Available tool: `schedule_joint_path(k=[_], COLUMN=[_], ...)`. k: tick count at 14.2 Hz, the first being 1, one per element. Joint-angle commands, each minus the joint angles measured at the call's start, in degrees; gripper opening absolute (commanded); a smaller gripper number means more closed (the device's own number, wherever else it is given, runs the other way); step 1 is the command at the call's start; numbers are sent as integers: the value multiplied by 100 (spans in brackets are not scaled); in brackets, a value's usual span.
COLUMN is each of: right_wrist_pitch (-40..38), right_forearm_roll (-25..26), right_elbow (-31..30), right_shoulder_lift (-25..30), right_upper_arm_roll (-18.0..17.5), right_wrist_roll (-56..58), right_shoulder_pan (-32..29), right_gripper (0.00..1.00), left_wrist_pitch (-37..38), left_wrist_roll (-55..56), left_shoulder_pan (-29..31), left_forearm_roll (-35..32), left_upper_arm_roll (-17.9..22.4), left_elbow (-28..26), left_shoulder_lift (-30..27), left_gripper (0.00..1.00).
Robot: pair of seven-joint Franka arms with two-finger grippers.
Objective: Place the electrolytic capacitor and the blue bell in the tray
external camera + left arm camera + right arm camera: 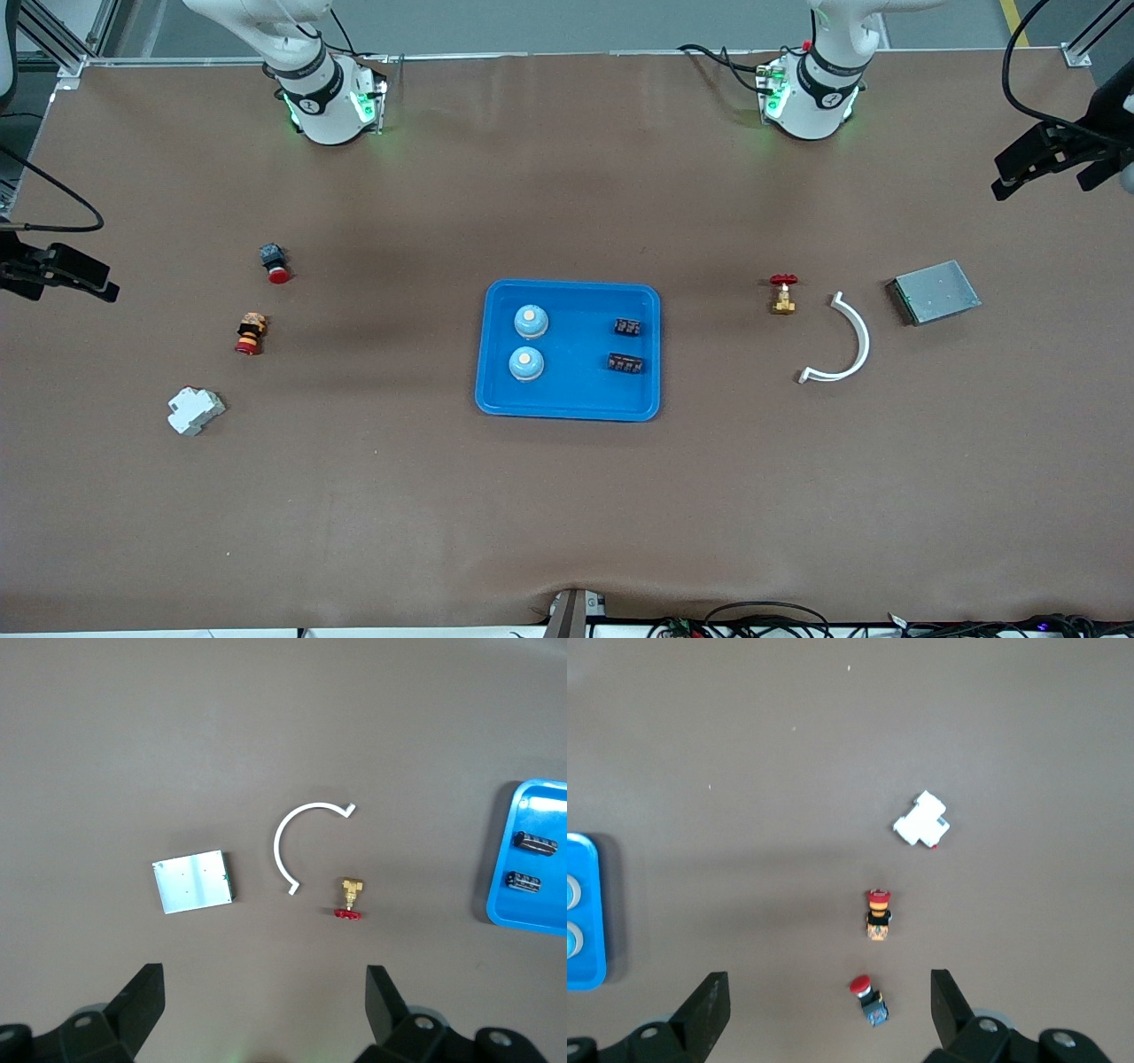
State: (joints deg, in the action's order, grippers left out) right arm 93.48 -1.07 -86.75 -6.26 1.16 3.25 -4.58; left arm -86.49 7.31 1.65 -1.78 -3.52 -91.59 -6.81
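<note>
My left hand [261, 1005] hangs high over the brown worktop [567, 496] with its fingers spread wide and nothing between them; my right hand [830, 1005] hangs over its own end the same way, open and empty.

Both arms seem to be waiting, since the task's things already lie in the shallow bright-blue plastic tray [568, 403], well off from either hand: two pale-blue domed bells [531, 322] side by side, and two small black capacitor blocks [627, 327] toward my left arm's end.

I judge the bells light, hard and slippery on the dome, best pinched low across the base. The capacitor blocks look light and stiff, best gripped across their long flat sides.

My left wrist view shows only the tray's capacitor end, with a white curved plastic strip [297, 843], a brass valve with red handwheel [348, 899] and a grey metal box [193, 881] below my hand. My right wrist view shows the bell edge.
</note>
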Motion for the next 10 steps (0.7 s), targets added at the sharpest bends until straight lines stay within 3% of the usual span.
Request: schedule_joint_path(k=[1, 10], right_wrist_pitch=[-250, -497], right_forearm_roll=[-7, -7], right_elbow=[-184, -202], right_shoulder_lift=[213, 371], right_upper_arm_roll=[-160, -134], right_wrist_roll=[-27, -35], right_shoulder_pan=[-148, -219], right_gripper=[100, 100], left_wrist_pitch=[18, -8], left_wrist_roll=[-133, -133], left_shoulder_pan=[107, 81], left_forearm_roll=[116, 397], left_upper_arm_roll=[1, -34], left_elbow=[-78, 176], left_shoulder_lift=[-215, 109], left_gripper=[100, 100])
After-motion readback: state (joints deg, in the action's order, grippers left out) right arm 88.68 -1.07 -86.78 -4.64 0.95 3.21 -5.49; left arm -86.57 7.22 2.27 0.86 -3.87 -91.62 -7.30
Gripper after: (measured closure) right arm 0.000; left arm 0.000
